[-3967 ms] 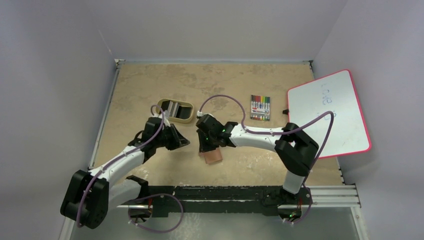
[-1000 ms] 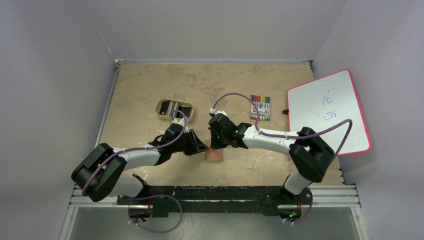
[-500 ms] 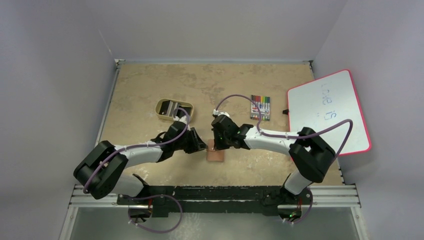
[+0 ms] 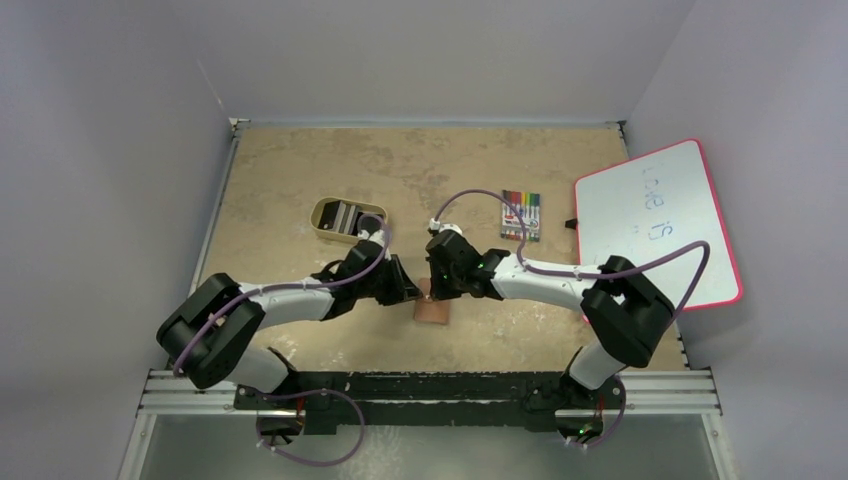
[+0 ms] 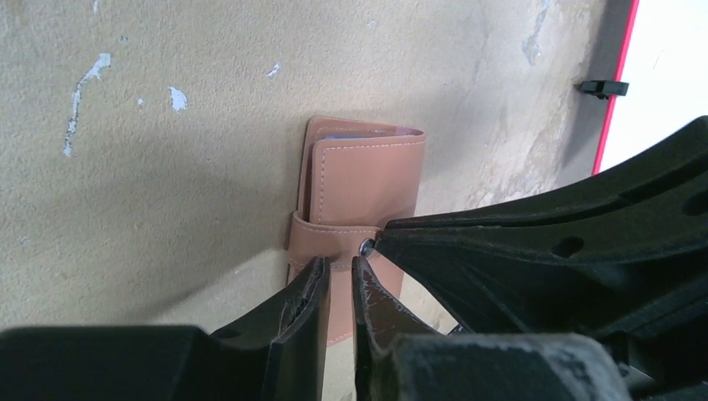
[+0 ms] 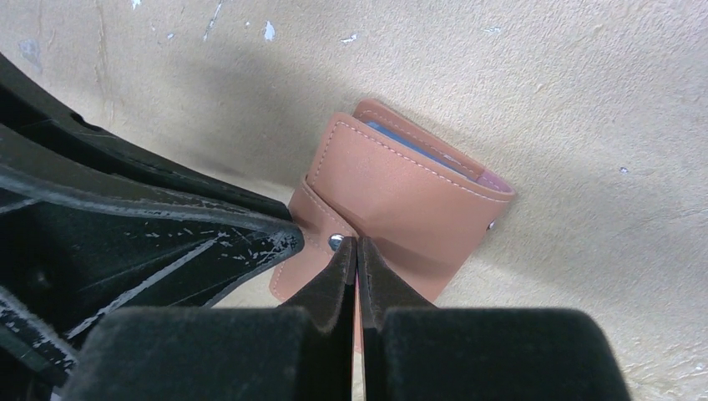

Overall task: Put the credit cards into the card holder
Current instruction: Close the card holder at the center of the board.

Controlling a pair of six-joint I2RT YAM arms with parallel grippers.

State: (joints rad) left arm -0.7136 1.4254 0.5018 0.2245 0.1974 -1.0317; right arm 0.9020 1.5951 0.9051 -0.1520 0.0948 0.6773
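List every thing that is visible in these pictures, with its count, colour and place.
card holder: one, brown, folded, on the table between the two grippers
credit cards: several, number unclear, dark and grey-white, in the tray
tray: one, tan, oval, beyond the left arm
marker pack: one, many colours, beyond the right arm
whiteboard: one, white with pink-red rim, at the table's right edge
table: one, beige
left gripper: black, fingers nearly together, at the card holder
right gripper: black, fingers together, beside the snap button
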